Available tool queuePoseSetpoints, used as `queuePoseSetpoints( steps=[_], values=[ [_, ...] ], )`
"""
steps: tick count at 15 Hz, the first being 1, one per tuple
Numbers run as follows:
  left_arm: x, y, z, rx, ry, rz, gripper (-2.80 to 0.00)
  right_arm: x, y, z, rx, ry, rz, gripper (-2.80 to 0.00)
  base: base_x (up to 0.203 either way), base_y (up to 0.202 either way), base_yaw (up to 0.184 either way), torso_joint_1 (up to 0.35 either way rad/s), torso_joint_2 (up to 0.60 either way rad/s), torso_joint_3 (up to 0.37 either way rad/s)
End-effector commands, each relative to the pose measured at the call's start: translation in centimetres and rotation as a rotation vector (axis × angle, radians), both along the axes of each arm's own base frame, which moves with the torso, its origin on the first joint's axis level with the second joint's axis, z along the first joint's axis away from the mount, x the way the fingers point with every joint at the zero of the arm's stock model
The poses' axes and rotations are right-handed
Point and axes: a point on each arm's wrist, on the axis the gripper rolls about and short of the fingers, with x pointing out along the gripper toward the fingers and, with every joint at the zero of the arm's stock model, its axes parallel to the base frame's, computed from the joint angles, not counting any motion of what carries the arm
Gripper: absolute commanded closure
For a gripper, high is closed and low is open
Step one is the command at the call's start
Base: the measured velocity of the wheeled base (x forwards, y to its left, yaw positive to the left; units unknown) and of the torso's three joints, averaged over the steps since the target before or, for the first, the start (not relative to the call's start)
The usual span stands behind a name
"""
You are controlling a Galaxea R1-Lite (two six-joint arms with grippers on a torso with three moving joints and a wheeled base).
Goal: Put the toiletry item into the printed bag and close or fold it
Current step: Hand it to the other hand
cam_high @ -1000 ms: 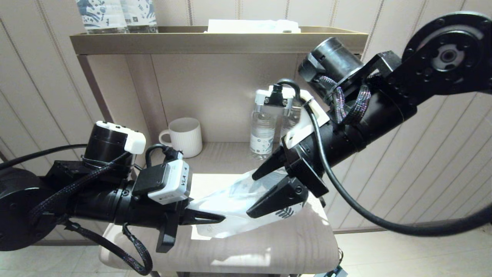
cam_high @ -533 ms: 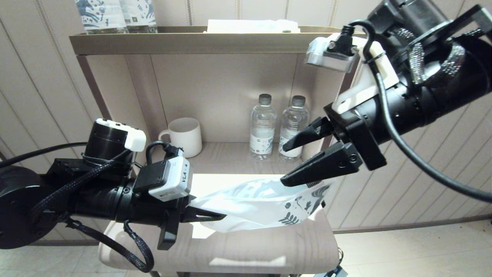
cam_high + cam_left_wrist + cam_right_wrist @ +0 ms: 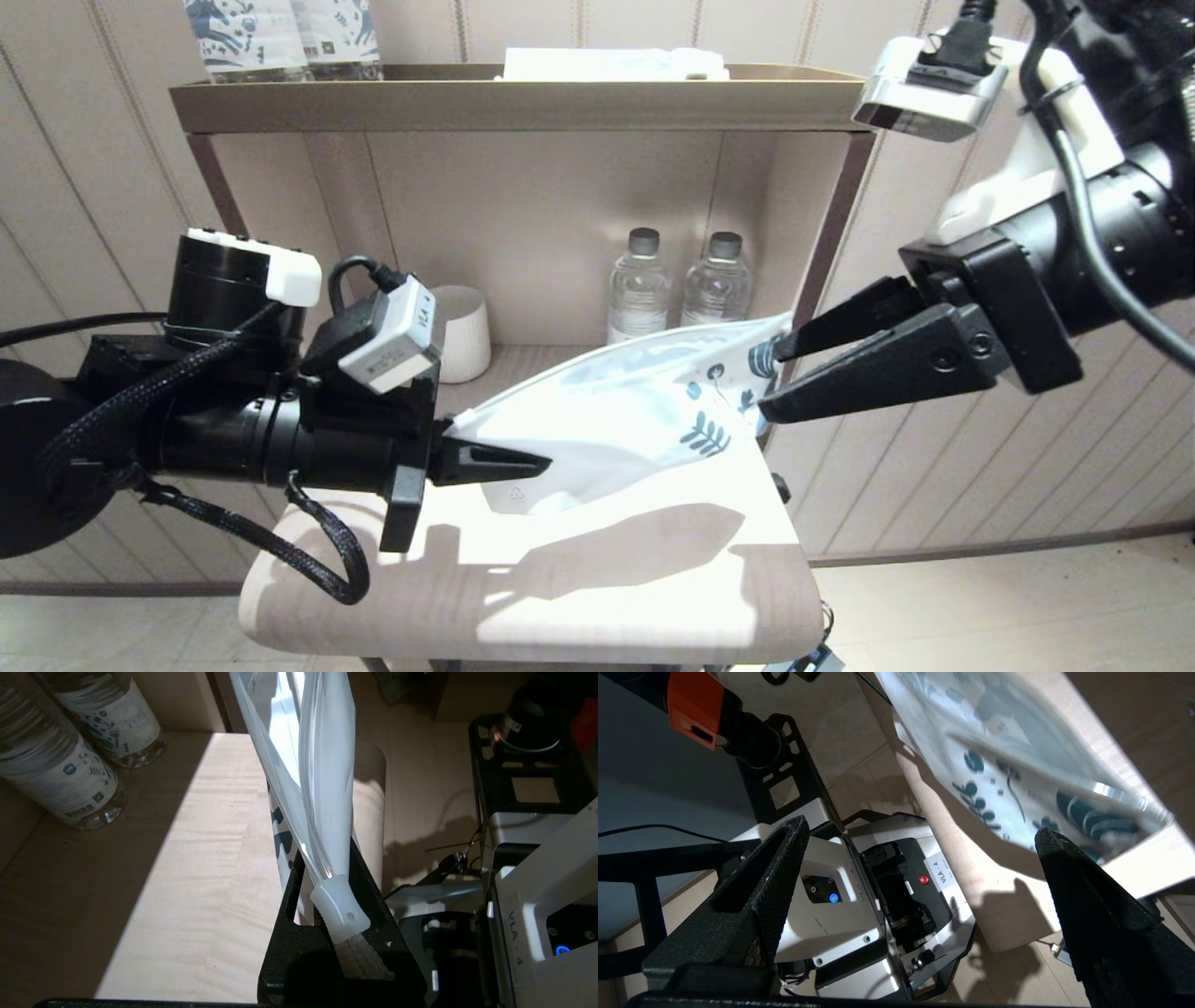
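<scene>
Left gripper (image 3: pixel 537 461) pinches one printed bag (image 3: pixel 616 411); two bottles (image 3: pixel 639 297) behind.

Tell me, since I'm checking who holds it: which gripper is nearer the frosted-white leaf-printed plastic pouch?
Left. The left gripper is shut on the pouch's plain end; the right gripper is open beside its printed end.

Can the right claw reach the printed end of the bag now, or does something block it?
Probably yes. The right claw is open beside the printed bag, whose far end the left claw holds; nothing stands between.
</scene>
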Motion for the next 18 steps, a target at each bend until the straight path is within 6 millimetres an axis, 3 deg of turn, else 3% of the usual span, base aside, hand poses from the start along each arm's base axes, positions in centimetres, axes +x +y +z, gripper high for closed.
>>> queuePoseSetpoints(
  steps=[1,4,8,10,13,18],
  values=[
    [0.4,0.1,0.4,-0.015,-0.005,-0.001,0.0,-0.8,-0.5,0.2,0.005,-0.006,0.002,-2.8,0.0,0.0,0.0,0.0,0.0,0.0],
    [0.5,0.1,0.3,-0.01,0.008,-0.001,0.0,-0.8,-0.1,0.8,0.03,-0.054,0.015,-2.8,0.0,0.0,0.0,0.0,0.0,0.0],
    [0.3,0.1,0.9,0.051,0.102,-0.003,0.0,0.2,2.3,1.9,0.036,-0.182,0.008,-2.8,0.0,0.0,0.0,0.0,0.0,0.0],
    [0.2,0.3,0.9,0.134,0.098,-0.05,0.0,0.4,3.7,1.6,-0.021,-0.257,0.011,-2.8,0.0,0.0,0.0,0.0,0.0,0.0],
    [1.2,0.3,-0.9,0.258,0.076,-0.145,0.0,-0.1,5.7,1.0,-0.084,-0.338,0.1,-2.8,0.0,0.0,0.0,0.0,0.0,0.0],
    [1.9,-0.6,0.1,0.376,0.044,-0.189,0.0,-0.6,8.1,-0.3,-0.073,-0.293,0.238,-2.8,0.0,0.0,0.0,0.0,0.0,0.0]
  ],
)
